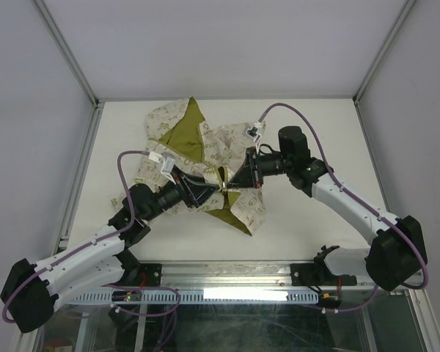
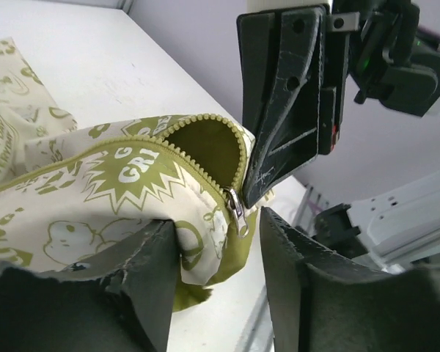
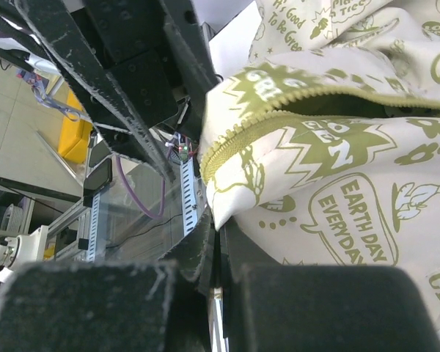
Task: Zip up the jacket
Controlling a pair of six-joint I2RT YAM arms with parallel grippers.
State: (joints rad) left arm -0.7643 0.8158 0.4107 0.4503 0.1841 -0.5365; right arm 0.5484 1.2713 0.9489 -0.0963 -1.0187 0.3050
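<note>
left gripper (image 2: 218,227) spread wide, jacket (image 2: 125,191) fold and zipper pull (image 2: 237,210) sitting between its fingers, not gripped. right gripper (image 3: 216,246) clamped on the jacket edge just beyond the left fingertips.

Top cam overhead; L+R wrist cams close, opposed, jacket (image 2: 132,176) in common.

White tabletop (image 1: 315,220) boxed in by pale grey walls: far panel (image 1: 227,44) plus L and R sides, joined by aluminium posts (image 1: 67,51). Lit strip (image 1: 242,294) glows along near rail, w/ glass below. Past the near edge, per right wrist view: tan floor (image 3: 15,132), yellow object (image 3: 77,128), slotted metal rail (image 3: 189,202).
</note>
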